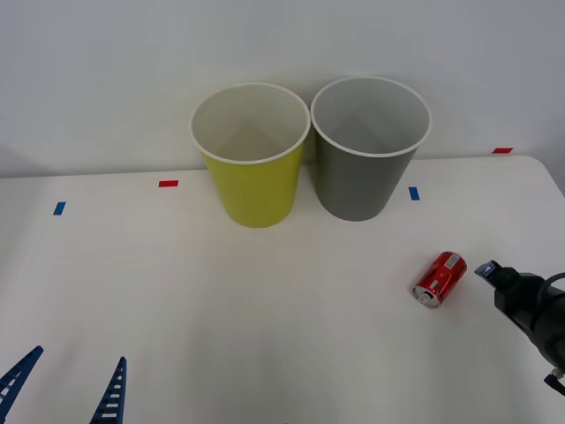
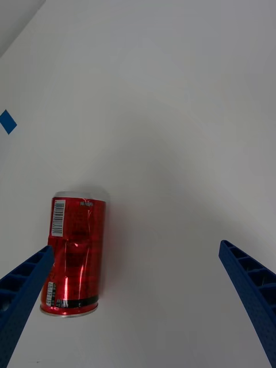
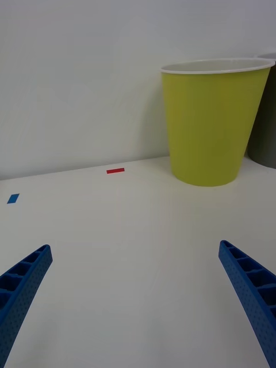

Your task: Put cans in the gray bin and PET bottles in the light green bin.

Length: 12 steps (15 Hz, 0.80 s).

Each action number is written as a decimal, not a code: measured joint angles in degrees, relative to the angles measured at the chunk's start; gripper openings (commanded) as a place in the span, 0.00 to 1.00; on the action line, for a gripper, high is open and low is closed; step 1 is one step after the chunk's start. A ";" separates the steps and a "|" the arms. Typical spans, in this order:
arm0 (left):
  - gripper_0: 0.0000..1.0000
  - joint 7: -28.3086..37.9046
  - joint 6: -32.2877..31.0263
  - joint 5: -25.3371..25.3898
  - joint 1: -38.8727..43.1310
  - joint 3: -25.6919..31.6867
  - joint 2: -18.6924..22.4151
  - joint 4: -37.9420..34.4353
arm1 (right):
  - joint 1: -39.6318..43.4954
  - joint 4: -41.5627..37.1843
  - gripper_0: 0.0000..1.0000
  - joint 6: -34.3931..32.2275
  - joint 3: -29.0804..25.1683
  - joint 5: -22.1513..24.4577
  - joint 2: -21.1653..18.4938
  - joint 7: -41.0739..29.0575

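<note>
A small red can (image 1: 440, 279) lies on its side on the white table, to the right of the bins and nearer to me. In the right wrist view the can (image 2: 75, 256) rests just beside one blue finger (image 2: 23, 287) of my open right gripper (image 2: 138, 299), off to one side of the gap. The light green bin (image 1: 256, 168) and the gray bin (image 1: 362, 163) stand upright side by side at the back, both looking empty. My left gripper (image 1: 66, 389) hangs open at the front left, holding nothing. PET bottles are out of view.
Small blue tape marks (image 1: 58, 208) (image 1: 413, 193) and red ones (image 1: 168, 184) (image 1: 501, 150) lie on the table along the back. A white wall rises right behind the bins. The table's right edge (image 1: 552, 181) runs close to my right arm (image 1: 530, 305).
</note>
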 measured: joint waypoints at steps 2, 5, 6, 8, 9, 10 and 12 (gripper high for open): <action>1.00 0.00 0.00 0.00 0.00 0.00 0.00 0.00 | -3.95 2.24 1.00 3.32 1.07 -4.41 -2.72 -0.42; 1.00 0.00 0.00 0.00 0.00 0.00 0.00 0.00 | -7.73 7.14 1.00 3.57 1.35 -12.41 -6.40 0.65; 1.00 0.00 0.00 0.00 0.00 0.00 0.00 0.00 | -8.82 8.53 1.00 3.72 1.41 -15.23 -8.21 1.01; 1.00 0.00 0.00 0.00 0.00 0.00 0.00 0.00 | -11.56 10.80 1.00 6.31 1.62 -19.65 -11.59 1.31; 1.00 0.00 0.00 0.00 0.00 0.00 0.00 0.00 | -13.40 11.70 1.00 8.37 1.85 -21.19 -12.41 1.36; 1.00 0.00 0.00 0.00 0.00 0.00 0.00 0.00 | -15.10 12.80 1.00 9.67 1.95 -22.74 -12.81 1.28; 1.00 0.00 0.00 0.00 0.00 0.00 0.00 0.00 | -18.21 16.21 1.00 10.20 2.18 -25.69 -13.61 0.99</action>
